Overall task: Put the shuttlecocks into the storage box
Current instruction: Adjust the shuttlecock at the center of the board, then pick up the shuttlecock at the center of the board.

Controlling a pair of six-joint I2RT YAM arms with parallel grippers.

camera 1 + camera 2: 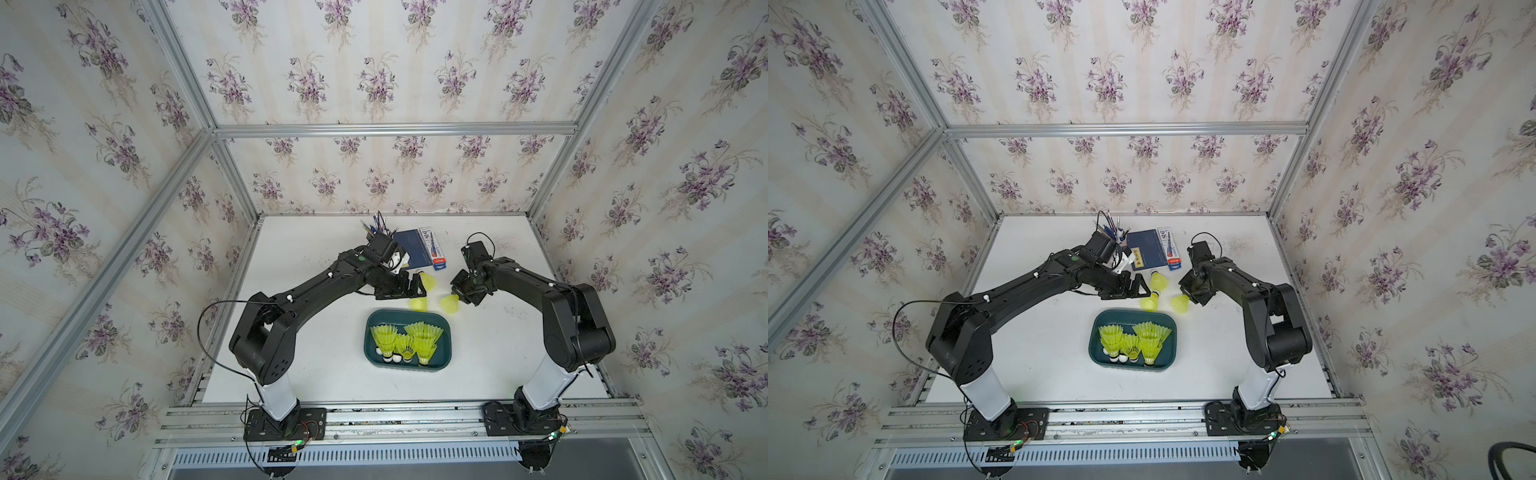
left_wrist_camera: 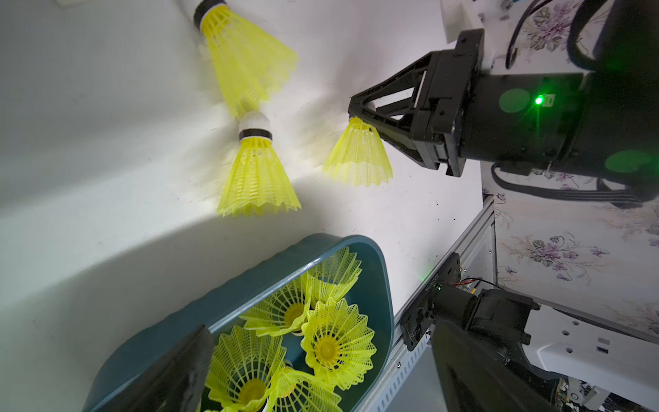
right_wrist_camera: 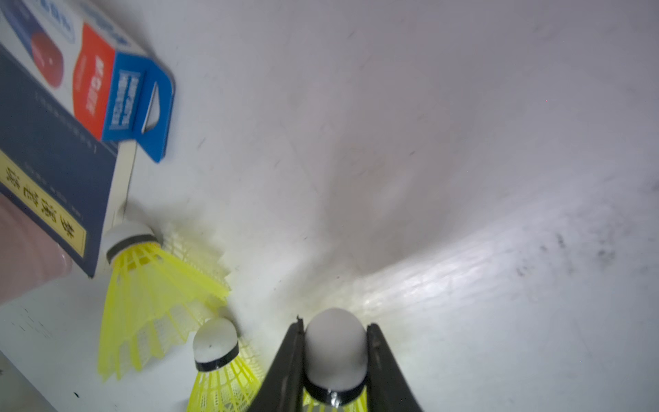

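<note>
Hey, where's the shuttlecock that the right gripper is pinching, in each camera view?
In a top view: the pinched shuttlecock lies just beyond the tray, near its far right corner.
In a top view: the same spot.
Left wrist: mid-picture, held by the right gripper.
Right wrist: bottom centre, its white tip between the fingers.
Shared landmark: the loose shuttlecock beside it.

Right gripper [image 3: 335,324] clamps a shuttlecock [image 3: 335,356] — two more shuttlecocks [image 3: 153,296] [image 3: 217,353] beside.
</note>
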